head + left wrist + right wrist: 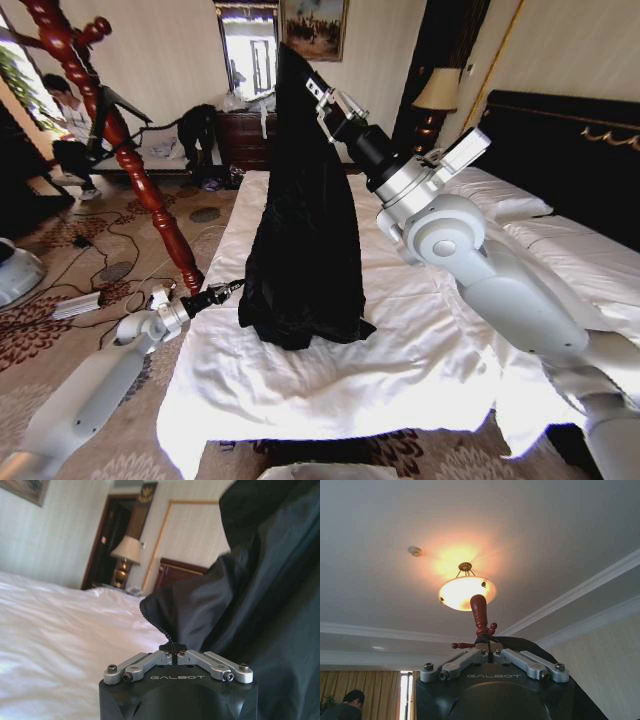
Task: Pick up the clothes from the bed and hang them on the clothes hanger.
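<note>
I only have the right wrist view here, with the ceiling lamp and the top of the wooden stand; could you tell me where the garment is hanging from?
Observer: The right gripper is raised over the bed, shut on the top of the black coat, which drapes down in a cone.
Operator: Thank you. Is its lower end clear of the sheets?
Observer: No, in the head view the hem rests bunched on the white sheet.
Operator: And where is the left arm, please?
Observer: The left gripper is low beside the bed, shut on the coat's zippered edge.
Operator: Where does the stand sit?
Observer: The clothes hanger stands on the carpet on the robot's left, beyond the bed's corner.
</note>
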Available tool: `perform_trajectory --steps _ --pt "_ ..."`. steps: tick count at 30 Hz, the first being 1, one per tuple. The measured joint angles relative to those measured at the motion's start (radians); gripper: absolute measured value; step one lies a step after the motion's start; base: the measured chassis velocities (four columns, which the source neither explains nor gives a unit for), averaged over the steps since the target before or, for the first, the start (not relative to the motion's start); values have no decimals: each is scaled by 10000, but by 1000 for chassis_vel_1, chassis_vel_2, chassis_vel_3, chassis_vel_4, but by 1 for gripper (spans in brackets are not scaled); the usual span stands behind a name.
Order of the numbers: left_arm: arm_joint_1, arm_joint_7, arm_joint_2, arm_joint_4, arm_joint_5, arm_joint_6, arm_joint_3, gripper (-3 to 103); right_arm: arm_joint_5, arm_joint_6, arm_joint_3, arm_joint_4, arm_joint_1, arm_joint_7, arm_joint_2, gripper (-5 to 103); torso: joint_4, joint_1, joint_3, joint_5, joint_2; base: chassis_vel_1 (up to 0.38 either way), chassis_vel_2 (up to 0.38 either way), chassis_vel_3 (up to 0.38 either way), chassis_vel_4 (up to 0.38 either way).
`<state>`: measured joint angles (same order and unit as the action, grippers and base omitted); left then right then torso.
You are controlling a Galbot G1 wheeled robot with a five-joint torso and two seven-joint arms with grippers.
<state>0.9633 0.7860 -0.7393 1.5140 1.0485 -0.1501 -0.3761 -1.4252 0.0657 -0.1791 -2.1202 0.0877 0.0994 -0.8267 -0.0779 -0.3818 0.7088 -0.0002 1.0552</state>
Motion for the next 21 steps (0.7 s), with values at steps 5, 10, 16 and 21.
perform_trajectory --steps 5,10,16,21 --pt "420 -1041 116 691 1041 0 -1400 0 204 82 97 187 207 29 115 0 2 2 -1 0 1 0 0 0 0" --pt "-874 -2532 585 600 2270 15 -1541 0 288 166 367 600 295 282 372 0 -1 1 1 -2 0 0 0 0 0" --pt "-4375 -4525 1711 278 3916 49 -513 0 158 165 669 1531 -168 362 411 0 5 -3 2 0 -1 0 0 0 0" --pt "-5623 -4914 2836 1428 5207 62 -529 0 136 142 1005 1892 -427 366 422 0 0 -3 2 3 -1 0 0 0 0"
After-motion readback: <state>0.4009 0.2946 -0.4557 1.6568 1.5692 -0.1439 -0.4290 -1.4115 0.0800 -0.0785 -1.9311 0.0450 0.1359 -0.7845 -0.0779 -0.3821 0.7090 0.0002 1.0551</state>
